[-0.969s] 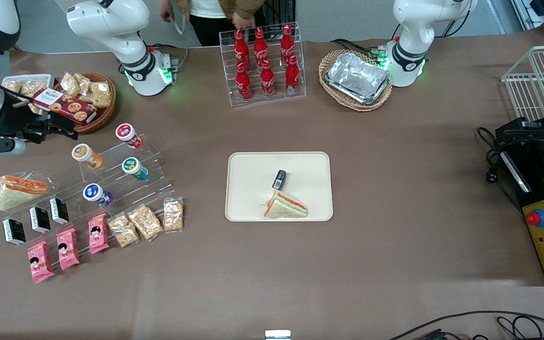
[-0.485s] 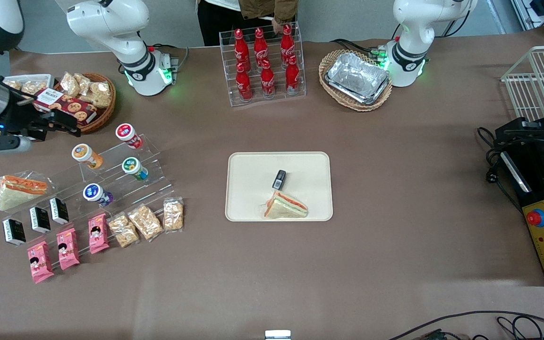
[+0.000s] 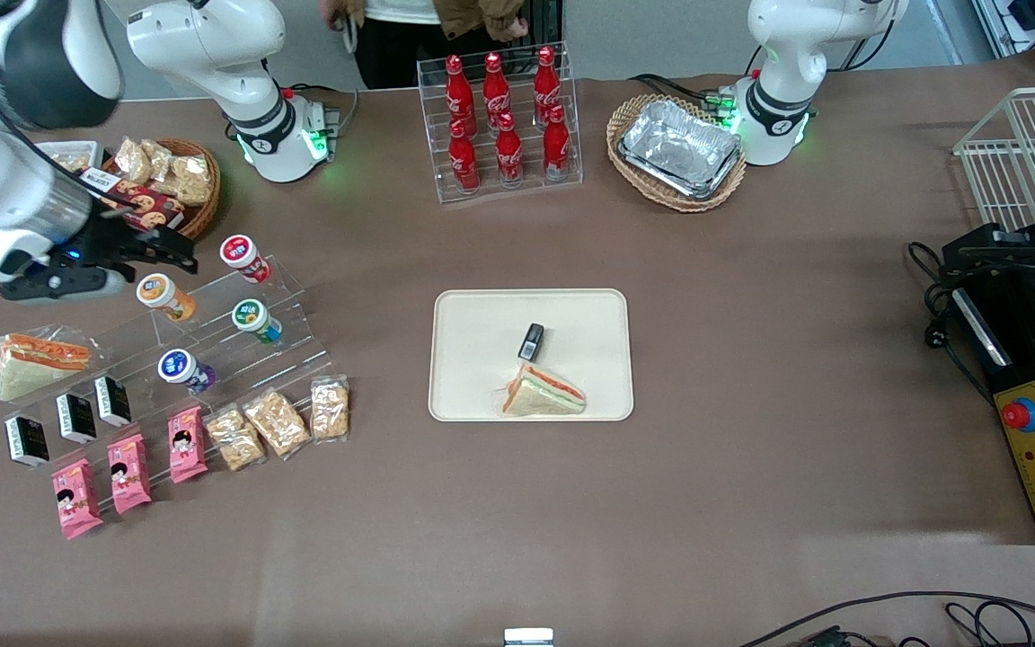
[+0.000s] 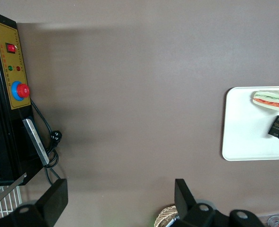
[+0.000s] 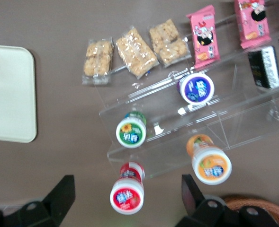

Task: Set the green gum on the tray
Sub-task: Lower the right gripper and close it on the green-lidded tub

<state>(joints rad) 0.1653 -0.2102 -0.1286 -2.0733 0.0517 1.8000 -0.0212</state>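
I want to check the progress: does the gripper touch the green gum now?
Apart. In the front view the open gripper hovers beside the orange-lidded bottle, with clear shelf between it and the green gum.

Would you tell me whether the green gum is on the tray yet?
Not yet: the green gum stands on the acrylic step rack; the tool, open, hovers nearby, away from the tray.

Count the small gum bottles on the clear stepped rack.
4, all on the clear acrylic stepped rack: red-lidded, orange-lidded, green gum bottle, blue-lidded nearest the camera. End effector, open, hovers between the red and orange ones.

Front view overlooks all; both wrist views look straight down, sharing the tray [image 3: 473, 359].
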